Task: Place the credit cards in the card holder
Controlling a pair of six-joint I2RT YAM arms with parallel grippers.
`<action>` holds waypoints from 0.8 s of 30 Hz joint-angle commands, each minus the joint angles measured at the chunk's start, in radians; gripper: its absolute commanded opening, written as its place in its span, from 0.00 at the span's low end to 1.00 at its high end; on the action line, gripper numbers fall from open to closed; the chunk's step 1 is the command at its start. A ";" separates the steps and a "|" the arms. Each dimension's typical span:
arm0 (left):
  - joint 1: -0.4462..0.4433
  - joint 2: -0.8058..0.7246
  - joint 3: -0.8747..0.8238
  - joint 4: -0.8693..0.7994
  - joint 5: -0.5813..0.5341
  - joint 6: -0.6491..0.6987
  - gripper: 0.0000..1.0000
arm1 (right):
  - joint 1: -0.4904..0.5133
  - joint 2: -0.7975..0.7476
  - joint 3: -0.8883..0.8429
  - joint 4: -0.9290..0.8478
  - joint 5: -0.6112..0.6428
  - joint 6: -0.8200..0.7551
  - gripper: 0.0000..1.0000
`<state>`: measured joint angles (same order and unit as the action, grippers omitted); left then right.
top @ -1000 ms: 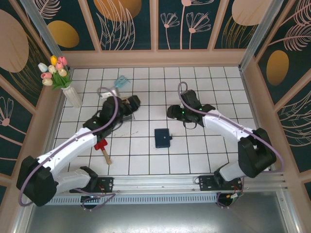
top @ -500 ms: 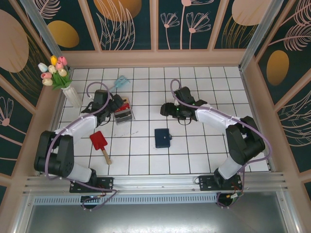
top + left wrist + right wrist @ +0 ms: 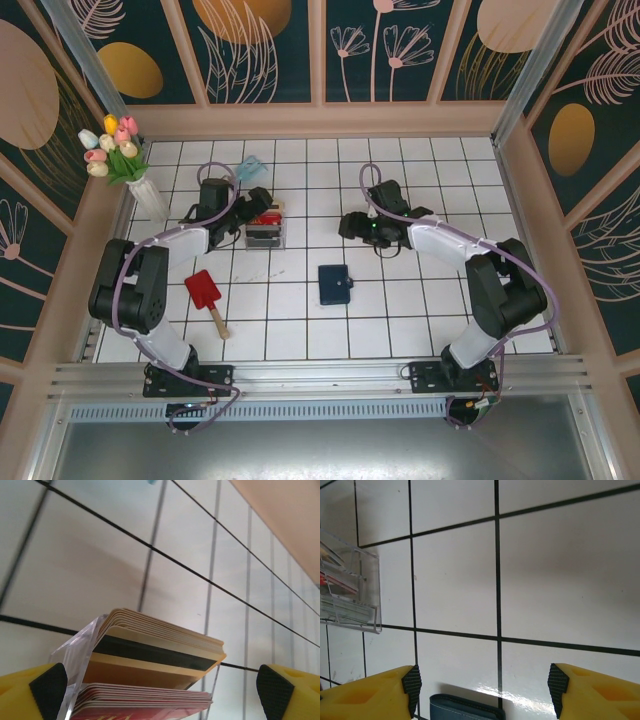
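Observation:
Several credit cards stand in a small clear rack [image 3: 266, 232]: a tan-gold stack [image 3: 160, 647] with a dark stripe, and a red stack [image 3: 145, 702] in front of it. My left gripper [image 3: 258, 204] is open just behind the rack, and in its wrist view the jaws [image 3: 161, 691] stand wide on either side of the cards without touching them. The card holder [image 3: 335, 284], a dark navy wallet, lies closed on the tiles near the middle. My right gripper [image 3: 347, 228] hovers open beyond it. The wallet's edge [image 3: 465, 712] shows low between the right fingers [image 3: 411, 685].
A red spatula [image 3: 207, 296] with a wooden handle lies at the front left. A light blue tool [image 3: 248, 165] lies behind the rack, and a vase of tulips [image 3: 120, 150] stands at the back left corner. The clear rack [image 3: 350, 600] sits left in the right wrist view.
My left arm has come down and its gripper is now lower at the rack. The right gripper shifted slightly and opened a little wider.

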<state>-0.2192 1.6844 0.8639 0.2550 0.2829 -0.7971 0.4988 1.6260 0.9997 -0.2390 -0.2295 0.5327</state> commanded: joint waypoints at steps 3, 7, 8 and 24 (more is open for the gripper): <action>-0.055 0.060 0.052 0.072 0.152 0.016 0.99 | -0.017 -0.031 -0.037 0.027 -0.034 0.001 0.69; -0.109 0.120 0.085 0.083 0.162 -0.018 0.98 | -0.026 -0.048 -0.058 0.025 -0.037 0.010 0.69; -0.125 0.133 0.093 0.081 0.157 -0.031 0.98 | -0.027 -0.054 -0.063 0.026 -0.040 0.013 0.69; -0.184 0.036 -0.030 -0.001 0.005 -0.085 0.98 | -0.005 -0.010 -0.096 0.208 -0.353 0.085 0.62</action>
<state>-0.4046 1.7382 0.8967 0.2512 0.2813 -0.8696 0.4778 1.5902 0.9169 -0.0856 -0.5076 0.5949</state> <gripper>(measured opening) 0.985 0.620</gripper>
